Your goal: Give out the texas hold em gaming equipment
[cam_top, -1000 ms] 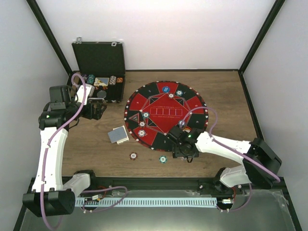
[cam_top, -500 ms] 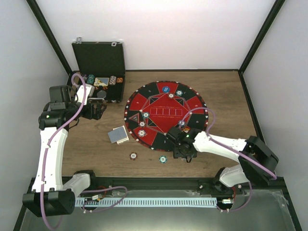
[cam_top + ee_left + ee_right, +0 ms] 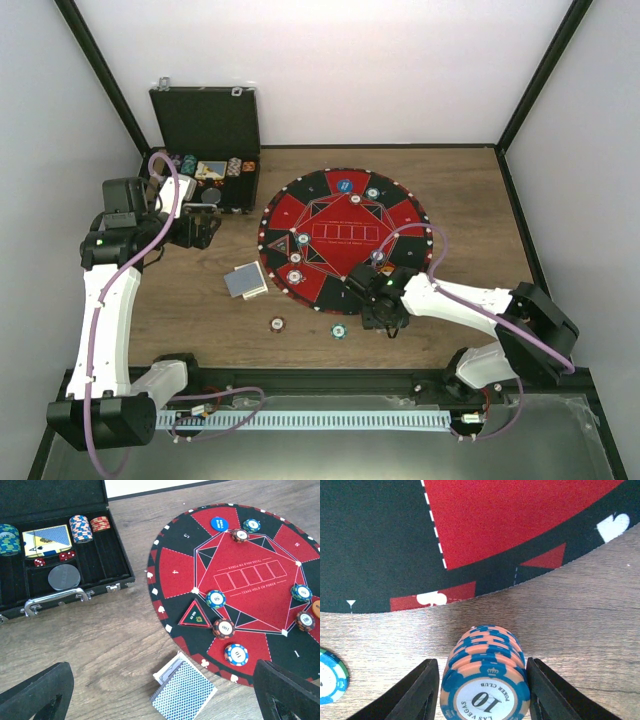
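Note:
A stack of blue-and-orange poker chips (image 3: 485, 680) stands on the wood just off the edge of the round red-and-black mat (image 3: 312, 215). My right gripper (image 3: 482, 662) straddles it, a finger hard by each side; whether they touch does not show. In the top view this gripper (image 3: 383, 318) sits at the mat's near edge. My left gripper (image 3: 205, 228) hangs open and empty by the case, above the card deck (image 3: 184, 690). Single chips (image 3: 215, 599), a blue disc (image 3: 219, 524) and an orange disc (image 3: 316, 609) lie on the mat (image 3: 250, 555).
The black hinged case (image 3: 205, 125) lies open at the back left with chip stacks, cards and dice in it. Two loose chips (image 3: 277, 324) (image 3: 339, 330) lie on the wood near the front. A green-and-blue chip (image 3: 330, 680) lies left of the right gripper.
The right gripper's jaws have narrowed around the chip stack, and the arm settled slightly toward it. The left arm has not moved.

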Controlling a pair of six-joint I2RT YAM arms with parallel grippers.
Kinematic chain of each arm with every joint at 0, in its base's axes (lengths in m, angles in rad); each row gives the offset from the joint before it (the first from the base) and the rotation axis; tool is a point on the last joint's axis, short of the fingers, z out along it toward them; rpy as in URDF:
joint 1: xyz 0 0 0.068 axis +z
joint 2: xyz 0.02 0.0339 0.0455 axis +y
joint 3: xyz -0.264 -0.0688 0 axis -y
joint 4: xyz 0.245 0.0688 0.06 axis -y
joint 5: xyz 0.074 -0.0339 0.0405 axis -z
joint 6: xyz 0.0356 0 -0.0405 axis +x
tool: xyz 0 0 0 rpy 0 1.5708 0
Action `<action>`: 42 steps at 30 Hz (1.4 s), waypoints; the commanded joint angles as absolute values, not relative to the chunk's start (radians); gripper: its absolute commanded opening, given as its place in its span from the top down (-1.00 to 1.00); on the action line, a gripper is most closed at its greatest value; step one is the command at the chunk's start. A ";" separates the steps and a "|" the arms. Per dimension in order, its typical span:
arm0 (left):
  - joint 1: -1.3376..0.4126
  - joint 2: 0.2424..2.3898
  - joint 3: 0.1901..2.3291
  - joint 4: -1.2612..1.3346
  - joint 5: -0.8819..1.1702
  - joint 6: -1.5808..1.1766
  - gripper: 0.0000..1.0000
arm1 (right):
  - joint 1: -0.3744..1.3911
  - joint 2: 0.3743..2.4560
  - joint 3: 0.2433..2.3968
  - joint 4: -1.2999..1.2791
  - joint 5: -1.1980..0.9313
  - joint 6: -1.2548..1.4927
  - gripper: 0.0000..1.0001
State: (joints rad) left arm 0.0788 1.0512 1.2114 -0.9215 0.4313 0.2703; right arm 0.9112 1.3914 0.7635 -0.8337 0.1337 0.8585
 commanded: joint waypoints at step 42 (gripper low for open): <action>0.084 1.060 1.240 -0.945 0.449 0.278 -1.00 | 0.476 1.861 1.586 -0.820 0.178 0.470 0.60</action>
State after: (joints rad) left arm 0.0788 1.0611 1.2160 -0.9283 0.4358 0.2699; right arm 0.4934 1.7103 1.4254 -0.8673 0.2073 0.5446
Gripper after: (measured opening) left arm 0.999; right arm 0.428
